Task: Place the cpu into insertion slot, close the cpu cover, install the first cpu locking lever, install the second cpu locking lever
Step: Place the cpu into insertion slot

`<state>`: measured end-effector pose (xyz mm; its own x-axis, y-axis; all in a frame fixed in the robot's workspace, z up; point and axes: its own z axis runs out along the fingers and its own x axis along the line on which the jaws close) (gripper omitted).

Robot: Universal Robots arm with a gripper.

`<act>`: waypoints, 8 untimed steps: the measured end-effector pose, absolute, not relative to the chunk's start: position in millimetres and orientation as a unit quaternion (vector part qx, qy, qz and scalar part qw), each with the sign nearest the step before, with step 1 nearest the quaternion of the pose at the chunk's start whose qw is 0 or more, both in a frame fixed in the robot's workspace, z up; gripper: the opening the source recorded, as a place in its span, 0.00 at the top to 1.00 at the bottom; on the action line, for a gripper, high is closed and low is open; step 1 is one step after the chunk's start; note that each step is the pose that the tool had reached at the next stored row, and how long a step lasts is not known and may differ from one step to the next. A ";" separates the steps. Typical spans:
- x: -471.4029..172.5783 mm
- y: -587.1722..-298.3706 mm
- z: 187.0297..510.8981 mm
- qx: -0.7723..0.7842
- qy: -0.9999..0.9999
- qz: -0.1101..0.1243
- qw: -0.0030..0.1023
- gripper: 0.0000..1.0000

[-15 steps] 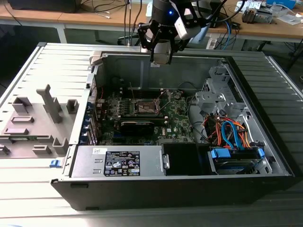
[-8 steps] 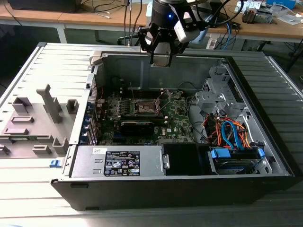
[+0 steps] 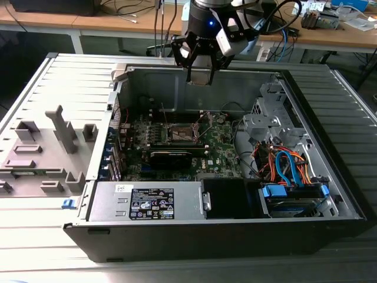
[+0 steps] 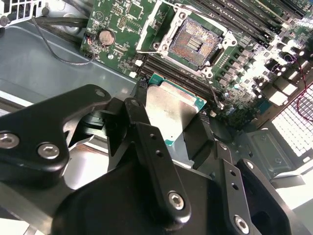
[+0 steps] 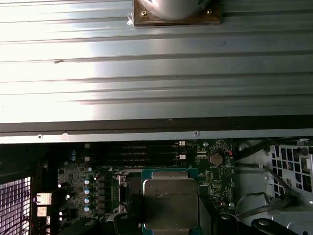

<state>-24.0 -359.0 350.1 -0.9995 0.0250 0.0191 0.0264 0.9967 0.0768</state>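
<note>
My gripper [image 3: 200, 75] hangs high over the open computer case, above its back wall, shut on the cpu [image 4: 171, 110]. The cpu is a flat square chip with a silver-grey top and green edge, held by its two opposite sides between the black fingers [image 4: 139, 110]. It also shows in the first wrist view, cpu [image 5: 170, 200] over the board. The insertion slot [image 4: 195, 41] lies bare below on the green motherboard, dark centre exposed, and appears in the exterior view as insertion slot [image 3: 182, 133]. The cpu cover [image 4: 149, 29] stands raised at one side of the slot.
Long black memory slots [image 4: 254, 19] run beside the socket, and a black card [image 3: 177, 157] lies in front of it. The case holds a power supply [image 3: 147, 201] and a drive bay with blue and orange cables [image 3: 288, 168]. A grey fixture [image 3: 41, 153] stands on the exterior view's left.
</note>
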 end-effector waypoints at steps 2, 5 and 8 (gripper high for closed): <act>-24.0 -359.0 347.0 -0.013 -0.999 -0.036 0.009 0.45; -24.1 -359.0 346.8 -0.013 -0.999 -0.035 0.009 0.45; -24.0 -359.0 346.6 -0.013 -0.999 -0.034 0.009 0.45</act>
